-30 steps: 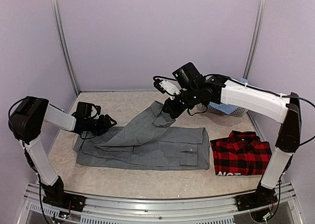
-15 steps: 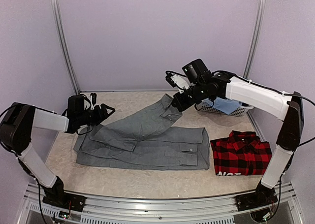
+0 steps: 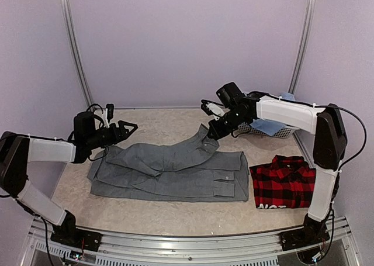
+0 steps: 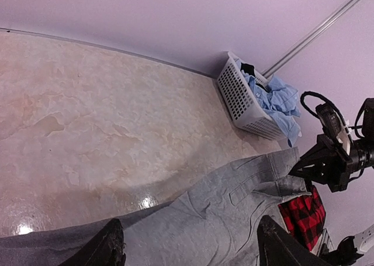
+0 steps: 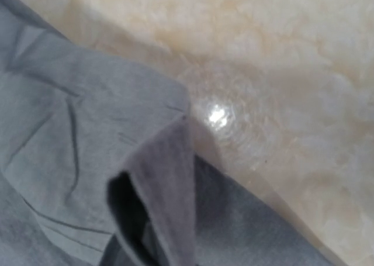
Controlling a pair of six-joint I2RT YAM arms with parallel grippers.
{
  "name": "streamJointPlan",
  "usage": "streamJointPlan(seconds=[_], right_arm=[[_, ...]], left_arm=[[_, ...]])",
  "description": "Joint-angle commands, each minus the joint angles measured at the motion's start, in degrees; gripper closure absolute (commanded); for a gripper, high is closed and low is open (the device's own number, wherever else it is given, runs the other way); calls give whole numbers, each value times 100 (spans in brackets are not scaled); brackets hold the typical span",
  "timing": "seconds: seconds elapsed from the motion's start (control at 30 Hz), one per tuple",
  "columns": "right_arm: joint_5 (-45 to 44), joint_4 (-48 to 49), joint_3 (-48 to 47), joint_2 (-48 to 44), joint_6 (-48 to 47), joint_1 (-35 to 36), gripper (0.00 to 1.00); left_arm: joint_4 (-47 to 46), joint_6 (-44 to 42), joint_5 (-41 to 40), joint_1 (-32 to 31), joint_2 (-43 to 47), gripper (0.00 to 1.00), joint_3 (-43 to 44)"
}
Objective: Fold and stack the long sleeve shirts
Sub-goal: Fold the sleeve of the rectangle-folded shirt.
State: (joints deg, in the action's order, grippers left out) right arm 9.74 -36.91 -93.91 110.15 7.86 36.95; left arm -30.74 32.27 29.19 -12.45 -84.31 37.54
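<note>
The grey shirt [image 3: 175, 175] lies folded lengthwise across the middle of the table, and it also shows in the left wrist view [image 4: 222, 219]. One sleeve [image 3: 175, 152] stretches over it toward the back right. My right gripper [image 3: 210, 130] is shut on the sleeve's cuff [image 5: 158, 178], low over the table; cloth hides its fingers in the right wrist view. My left gripper [image 3: 128, 125] is open and empty, well above the shirt's left end, with both fingers [image 4: 111, 245] spread wide. The red-and-black plaid shirt [image 3: 286, 181] lies folded at the front right.
A white basket [image 3: 266, 128] with blue clothes stands at the back right, behind the right arm; it also shows in the left wrist view [image 4: 242, 99]. Purple walls close in the table on three sides. Beige tabletop [image 3: 158, 123] shows behind the grey shirt.
My right gripper carried the cuff to the back right and lowered it, so the sleeve now lies stretched over the shirt. My left gripper rose up off the shirt.
</note>
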Motion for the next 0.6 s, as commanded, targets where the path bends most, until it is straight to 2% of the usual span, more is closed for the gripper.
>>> streamJointPlan(seconds=[0.0,0.33,0.57], right_arm=[[153,-58,-172,128,44,-91,100],[483,-40,-300,141,-39,-115,100],[676,-86,-286,-70,78,-111,100]], left_arm=[[383,-499,-75,-289,395,26,-285],[1727,-759,-1835,-925,1339,26,-616],[1660,-896,-1663,-1129,1085,26,-635]])
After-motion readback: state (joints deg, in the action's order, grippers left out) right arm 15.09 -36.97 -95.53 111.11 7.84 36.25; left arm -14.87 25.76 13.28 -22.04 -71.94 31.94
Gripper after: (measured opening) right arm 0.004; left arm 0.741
